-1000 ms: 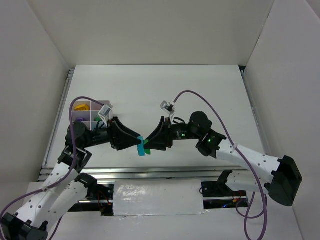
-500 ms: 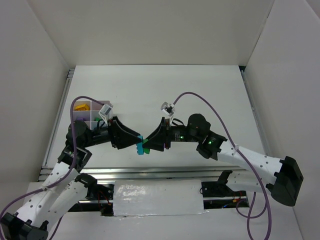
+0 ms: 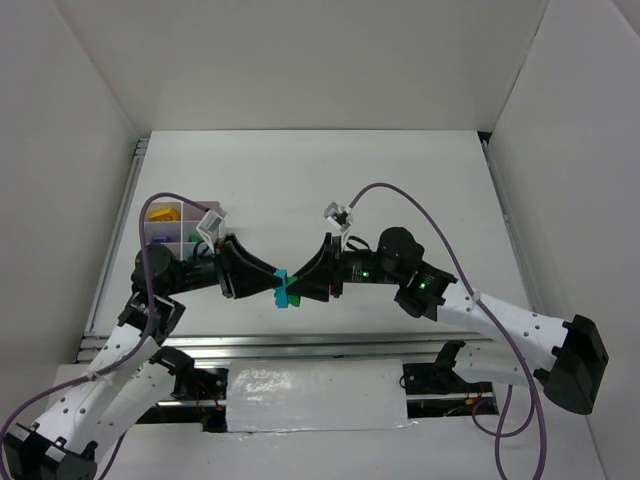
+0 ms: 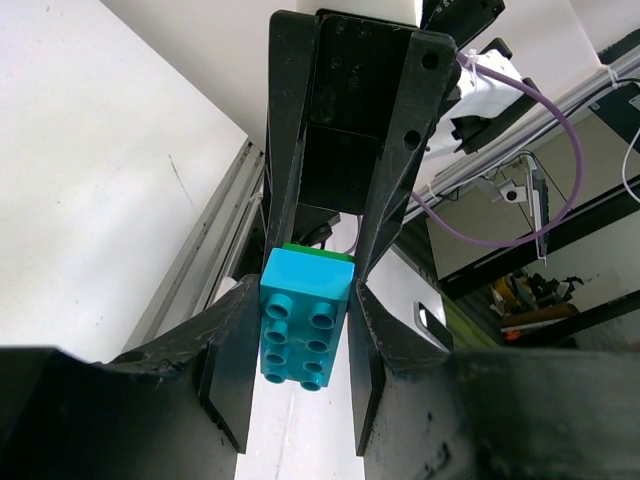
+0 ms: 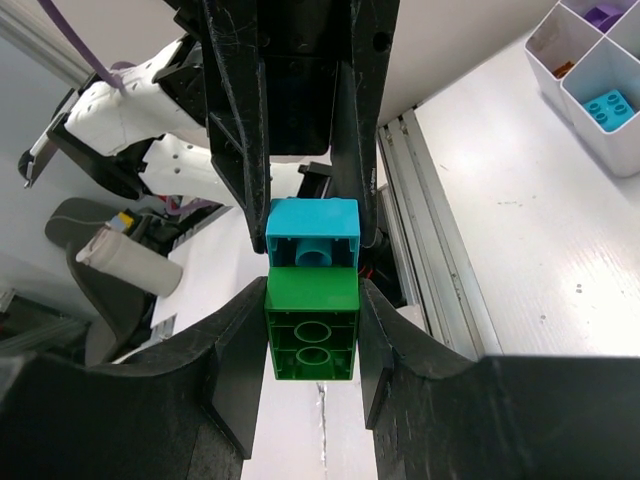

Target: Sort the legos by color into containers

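Observation:
A teal studded lego point(image 3: 281, 286) and a green lego point(image 3: 293, 298) are pressed together in mid-air above the near table edge. My left gripper point(image 3: 276, 286) is shut on the teal lego point(image 4: 305, 325), with the green lego point(image 4: 320, 250) behind it. My right gripper point(image 5: 312, 345) is shut on the green lego point(image 5: 312, 325), and the teal lego point(image 5: 313, 235) sits just beyond it, hollow side showing. The two grippers face each other tip to tip. The white compartment tray point(image 3: 203, 205) lies to the left behind my left arm.
The tray holds a yellow lego point(image 3: 160, 213). In the right wrist view the tray point(image 5: 568, 92) shows a teal lego point(image 5: 607, 105) in one compartment and a purple one point(image 5: 600, 15) in another. A metal rail point(image 3: 300, 345) runs along the near table edge.
The right arm has stayed nearly in place and the joined legos with it. The left gripper has just closed on the teal lego; the right keeps its hold.

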